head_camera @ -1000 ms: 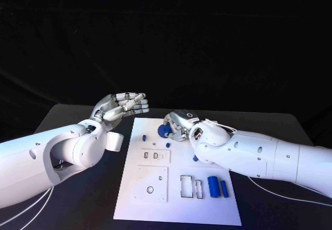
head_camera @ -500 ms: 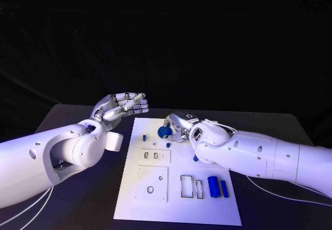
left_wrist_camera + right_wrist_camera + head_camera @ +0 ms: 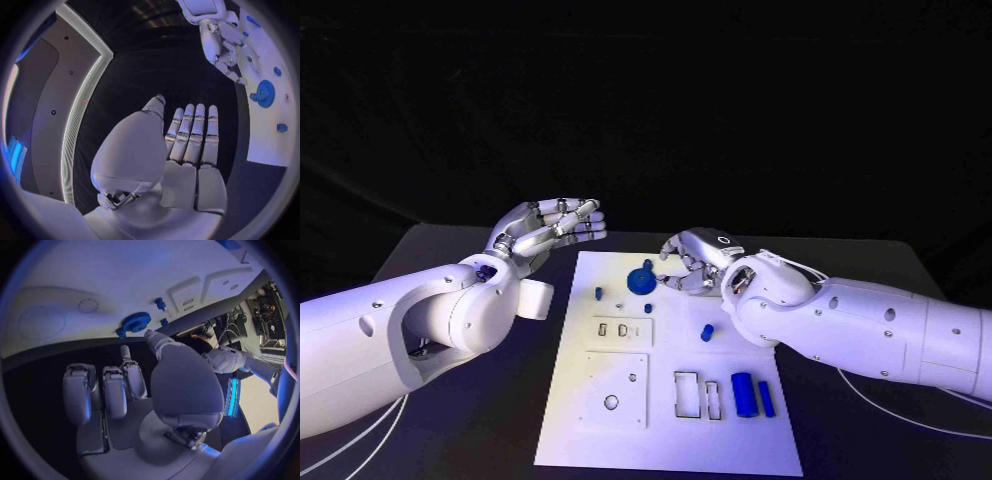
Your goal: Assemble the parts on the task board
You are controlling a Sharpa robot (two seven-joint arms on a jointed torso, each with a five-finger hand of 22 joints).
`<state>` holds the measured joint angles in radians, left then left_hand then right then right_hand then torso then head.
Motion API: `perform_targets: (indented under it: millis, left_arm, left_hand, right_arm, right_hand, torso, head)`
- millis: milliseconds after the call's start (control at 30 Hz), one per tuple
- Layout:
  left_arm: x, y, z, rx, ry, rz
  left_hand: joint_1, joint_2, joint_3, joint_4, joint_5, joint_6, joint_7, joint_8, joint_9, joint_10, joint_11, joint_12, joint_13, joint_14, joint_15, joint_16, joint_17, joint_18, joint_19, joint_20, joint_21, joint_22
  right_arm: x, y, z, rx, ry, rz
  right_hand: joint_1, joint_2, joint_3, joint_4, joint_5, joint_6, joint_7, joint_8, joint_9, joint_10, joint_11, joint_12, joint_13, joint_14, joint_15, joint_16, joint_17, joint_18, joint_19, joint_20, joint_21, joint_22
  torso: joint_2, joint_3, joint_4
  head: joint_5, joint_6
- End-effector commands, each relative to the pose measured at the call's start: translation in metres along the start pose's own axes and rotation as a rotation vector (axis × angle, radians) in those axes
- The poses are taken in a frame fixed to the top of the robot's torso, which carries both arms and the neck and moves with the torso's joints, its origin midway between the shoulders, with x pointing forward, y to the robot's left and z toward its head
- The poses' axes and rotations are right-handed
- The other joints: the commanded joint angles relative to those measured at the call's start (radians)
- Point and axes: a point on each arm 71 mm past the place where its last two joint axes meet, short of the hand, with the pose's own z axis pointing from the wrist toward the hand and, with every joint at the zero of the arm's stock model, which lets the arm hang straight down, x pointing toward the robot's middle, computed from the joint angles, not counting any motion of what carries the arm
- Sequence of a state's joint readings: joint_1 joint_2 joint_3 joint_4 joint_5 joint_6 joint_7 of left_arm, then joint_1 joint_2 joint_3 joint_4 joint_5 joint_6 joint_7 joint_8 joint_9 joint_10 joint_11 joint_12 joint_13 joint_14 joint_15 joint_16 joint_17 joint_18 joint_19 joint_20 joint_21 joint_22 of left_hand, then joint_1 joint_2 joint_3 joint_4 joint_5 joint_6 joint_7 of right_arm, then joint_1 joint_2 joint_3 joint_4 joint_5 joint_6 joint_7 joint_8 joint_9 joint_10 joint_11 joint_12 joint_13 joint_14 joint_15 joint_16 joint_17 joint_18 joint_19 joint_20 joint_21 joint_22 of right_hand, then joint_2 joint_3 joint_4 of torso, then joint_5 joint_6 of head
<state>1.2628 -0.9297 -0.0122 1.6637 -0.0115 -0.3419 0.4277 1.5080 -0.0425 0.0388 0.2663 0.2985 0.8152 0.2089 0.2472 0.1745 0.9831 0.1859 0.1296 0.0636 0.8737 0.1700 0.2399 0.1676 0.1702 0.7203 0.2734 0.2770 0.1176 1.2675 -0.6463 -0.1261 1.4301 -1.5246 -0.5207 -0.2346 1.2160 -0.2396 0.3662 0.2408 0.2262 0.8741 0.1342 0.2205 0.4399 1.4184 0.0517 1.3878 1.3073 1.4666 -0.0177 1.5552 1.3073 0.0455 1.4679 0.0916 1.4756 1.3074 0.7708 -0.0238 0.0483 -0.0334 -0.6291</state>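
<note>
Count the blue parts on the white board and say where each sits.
6, perhaps more hidden behind the right hand: round disc at the far end, small peg left of it, peg below it, slanted piece mid-right, two bars near right.

We see a dim scene with a bluish-violet tint. The task board (image 3: 678,420) is the brightest surface, evenly lit from above, and the black table (image 3: 906,430) around it swallows light. Beyond the table the background is solid black. The white arms catch soft highlights without harsh glare, and shadows under them are faint. Both wrist views bend straight edges strongly toward the circle's rim, where detail smears. The near palm of the right hand (image 3: 156,390) looks soft, slightly out of focus.
</note>
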Motion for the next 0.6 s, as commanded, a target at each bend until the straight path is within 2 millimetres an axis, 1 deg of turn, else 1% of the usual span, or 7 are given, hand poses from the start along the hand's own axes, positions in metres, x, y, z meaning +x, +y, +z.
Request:
perform_targets:
  millis: [33,133,300,333,400,433,600]
  left_arm:
    - [0.0,-0.001,0.001,0.009,0.011,-0.002]
    - [-0.001,0.0,0.002,0.008,0.009,-0.001]
    - [-0.001,0.002,0.004,0.006,0.01,-0.003]
    - [0.0,0.002,0.004,0.005,0.012,-0.005]
    - [0.0,0.003,0.004,0.005,0.014,-0.007]
    - [0.0,0.003,0.004,0.005,0.014,-0.007]
    - [-0.001,0.004,0.005,0.004,0.013,-0.007]
  left_hand:
    - [0.003,-0.002,0.001,0.003,-0.003,-0.006,0.018,-0.005,-0.001,0.001,0.008,-0.005,0.001,-0.007,-0.002,-0.006,0.001,0.009,0.002,0.002,-0.004,-0.002]
    - [0.003,-0.002,0.001,0.003,-0.003,-0.006,0.018,-0.005,-0.001,0.001,0.008,-0.005,0.001,-0.007,-0.002,-0.006,0.001,0.009,0.002,0.002,-0.004,-0.002]
    - [0.003,-0.002,0.001,0.003,-0.003,-0.006,0.018,-0.005,-0.001,0.001,0.008,-0.005,0.001,-0.007,-0.002,-0.006,0.001,0.009,0.002,0.002,-0.004,-0.002]
    - [0.003,-0.002,0.001,0.003,-0.003,-0.006,0.018,-0.005,-0.001,0.001,0.008,-0.005,0.001,-0.007,-0.002,-0.006,0.001,0.009,0.002,0.002,-0.004,-0.002]
    - [0.003,-0.002,0.001,0.003,-0.003,-0.006,0.018,-0.005,-0.002,0.001,0.008,-0.005,0.001,-0.007,-0.002,-0.007,0.001,0.009,0.002,0.002,-0.004,-0.002]
    - [0.003,-0.002,0.001,0.003,-0.003,-0.006,0.018,-0.005,-0.002,0.001,0.008,-0.006,0.002,-0.008,-0.002,-0.007,0.001,0.009,0.002,0.002,-0.005,-0.002]
    - [0.003,-0.002,0.001,0.003,-0.003,-0.006,0.018,-0.005,-0.002,0.001,0.008,-0.006,0.002,-0.008,-0.002,-0.007,0.001,0.009,0.002,0.002,-0.005,-0.002]
  right_arm:
    - [-0.015,-0.004,-0.008,-0.004,-0.065,0.059]
    - [-0.03,-0.021,-0.021,0.032,-0.048,0.077]
    - [-0.044,-0.05,-0.043,0.062,0.001,0.098]
    - [-0.046,-0.056,-0.047,0.061,0.011,0.099]
    - [-0.05,-0.068,-0.055,0.062,0.022,0.101]
    - [-0.052,-0.075,-0.06,0.066,0.028,0.102]
    - [-0.057,-0.104,-0.074,0.098,0.05,0.101]
  right_hand:
    - [0.003,-0.001,0.0,0.002,0.005,0.006,-0.002,0.002,-0.001,0.003,-0.001,0.001,0.043,0.095,0.001,0.003,0.219,-0.014,0.026,0.002,0.006,0.168]
    - [0.015,-0.003,0.003,-0.003,0.004,0.005,-0.002,0.001,-0.003,0.0,-0.001,-0.002,0.04,0.094,0.001,0.002,0.216,-0.013,0.024,0.001,0.003,0.166]
    - [0.053,-0.01,0.014,-0.022,-0.007,0.005,-0.001,-0.001,-0.007,-0.001,0.0,-0.002,0.04,0.094,0.001,0.003,0.219,-0.014,0.026,0.001,0.004,0.168]
    - [0.074,-0.021,0.018,-0.037,-0.003,0.005,0.0,-0.002,-0.009,-0.002,0.0,-0.002,0.041,0.094,0.001,0.003,0.219,-0.013,0.024,0.001,0.002,0.167]
    - [0.088,-0.031,0.016,-0.049,0.01,0.002,0.001,-0.004,-0.012,-0.003,0.001,-0.003,0.04,0.094,0.002,0.003,0.219,-0.013,0.022,0.002,0.001,0.166]
    - [0.093,-0.035,0.013,-0.053,0.02,0.002,0.001,-0.004,-0.013,-0.004,0.001,-0.003,0.04,0.095,0.003,0.004,0.221,-0.013,0.023,0.002,0.001,0.167]
    - [0.107,-0.04,0.009,-0.065,0.027,-0.001,0.002,-0.006,-0.015,-0.007,0.003,-0.007,0.036,0.095,0.003,0.004,0.223,-0.013,0.023,0.003,0.001,0.167]
  torso:
    - [-0.006,0.0053,-0.0108]
    - [-0.011,0.0079,-0.0173]
    - [-0.016,0.012,-0.0236]
    - [-0.017,0.013,-0.0241]
    - [-0.018,0.015,-0.0258]
    - [-0.018,0.0169,-0.0276]
    - [-0.021,0.0204,-0.0326]
  head:
    - [-0.002,0.001]
    - [-0.007,0.001]
    - [-0.016,-0.001]
    - [-0.018,-0.001]
    - [-0.023,0.0]
    - [-0.022,-0.001]
    - [-0.022,-0.004]
